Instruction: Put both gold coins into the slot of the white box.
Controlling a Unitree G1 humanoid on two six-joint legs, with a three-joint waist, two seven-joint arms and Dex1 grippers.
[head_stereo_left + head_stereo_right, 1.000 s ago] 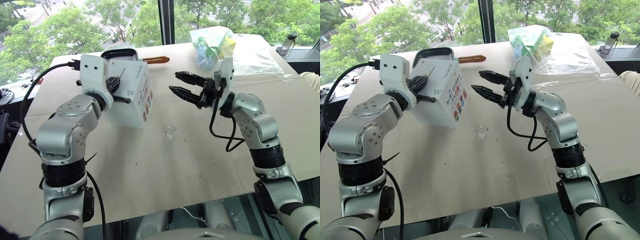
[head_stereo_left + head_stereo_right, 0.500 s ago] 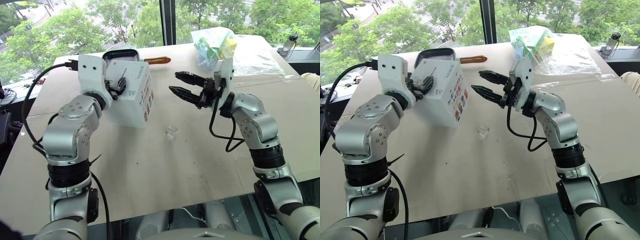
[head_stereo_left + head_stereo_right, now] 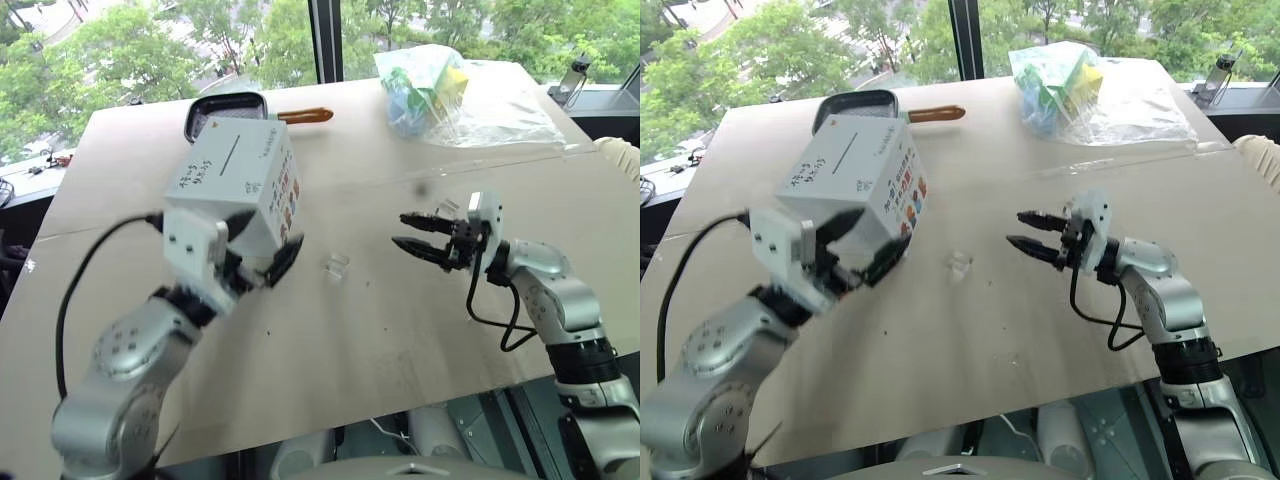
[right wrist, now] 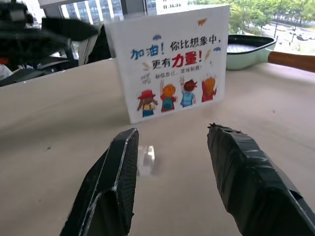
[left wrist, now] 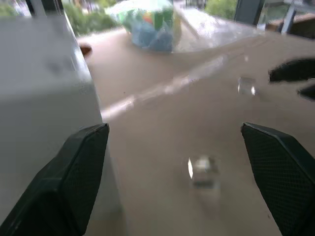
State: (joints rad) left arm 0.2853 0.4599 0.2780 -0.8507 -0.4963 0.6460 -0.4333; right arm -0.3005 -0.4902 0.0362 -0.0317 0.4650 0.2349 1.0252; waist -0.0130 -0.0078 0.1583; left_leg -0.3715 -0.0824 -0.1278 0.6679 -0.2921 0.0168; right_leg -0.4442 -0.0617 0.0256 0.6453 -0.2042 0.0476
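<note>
The white box (image 3: pixel 235 185) stands on the table at the left, and the slot (image 3: pixel 230 150) is a thin dark line across its top. My left gripper (image 3: pixel 265 245) is open and empty, low in front of the box's near side. A tiny glassy piece (image 3: pixel 338 264) lies on the table between the two grippers; it also shows ahead of the left fingers. My right gripper (image 3: pixel 402 230) is open and empty, level, pointing at the box's picture side (image 4: pixel 170 69). A second small glassy piece (image 5: pixel 245 86) lies close to the right fingers.
A black pan (image 3: pixel 225 105) with an orange handle (image 3: pixel 305 116) sits right behind the box. A clear bag of coloured things (image 3: pixel 425 80) and a plastic sheet (image 3: pixel 505 115) lie at the back right. The table's front edge (image 3: pixel 400 405) is near.
My left gripper has opened and pulled back and down from the box top to its near side. My right gripper has sunk toward the table and moved right. The camera shifted too.
</note>
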